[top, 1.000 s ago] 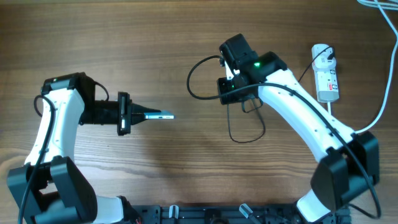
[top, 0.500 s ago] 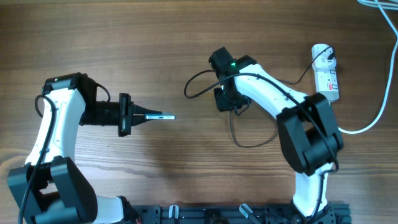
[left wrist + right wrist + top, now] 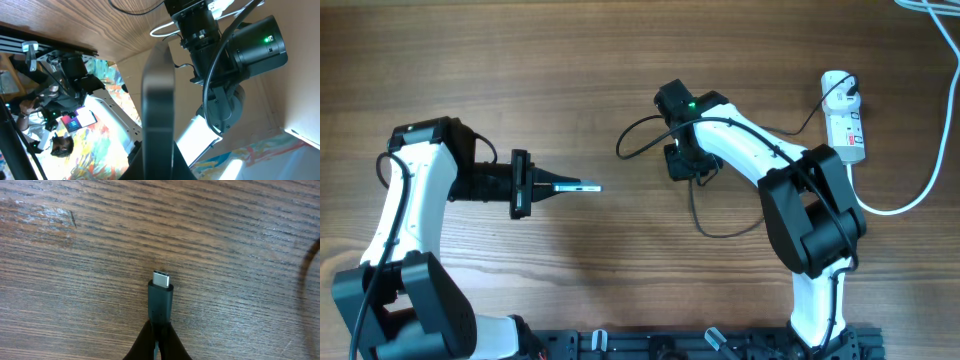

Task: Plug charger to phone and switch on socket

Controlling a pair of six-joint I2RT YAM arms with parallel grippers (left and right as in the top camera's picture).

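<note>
Phone (image 3: 575, 186) edge-on, charger (image 3: 161, 297) well apart

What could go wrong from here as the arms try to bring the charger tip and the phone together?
1. The right jaws pinch only the rear of the connector, so it could pivot when pressed into the phone.
2. The phone is held on edge by the left jaws; a sideways push may twist it out of line.
3. The charger cable loops beside the right arm and could snag as it moves.
</note>
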